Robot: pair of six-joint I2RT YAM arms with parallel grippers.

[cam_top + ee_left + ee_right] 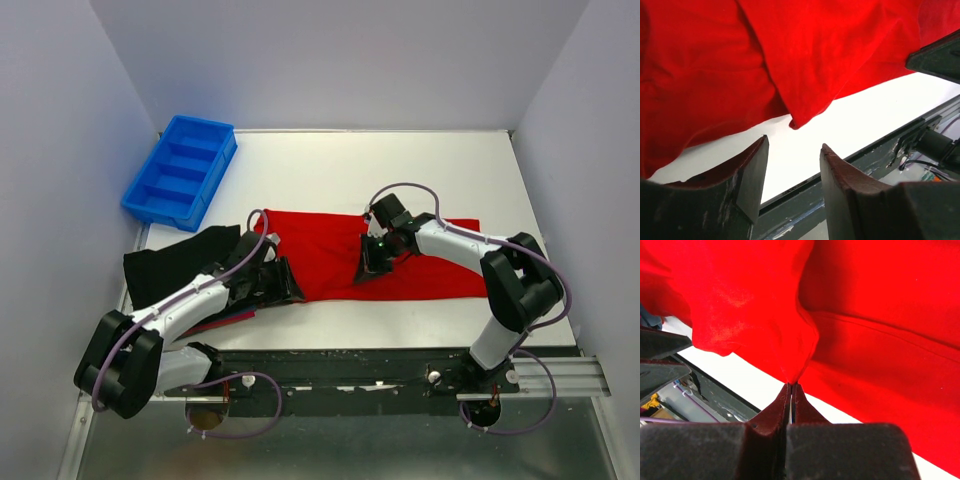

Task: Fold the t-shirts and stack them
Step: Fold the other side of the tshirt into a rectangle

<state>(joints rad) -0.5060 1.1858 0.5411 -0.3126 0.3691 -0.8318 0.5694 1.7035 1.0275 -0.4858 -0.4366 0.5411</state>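
Cloth count: one spread red shirt (430, 282), one stack topped by a black shirt (170, 262) at centre left. Right gripper (791, 388) pinches the red shirt; left gripper (794, 145) hangs spread beside it.

White table (400, 170), red t-shirt (430, 275), black t-shirt (165, 265), blue bin (160, 213)

Spread t-shirt (440, 265) lies centrally, stack of folded t-shirts (170, 265) to its left, bin (180, 172) behind that.

Red t-shirt (715, 75) cropped in wrist views
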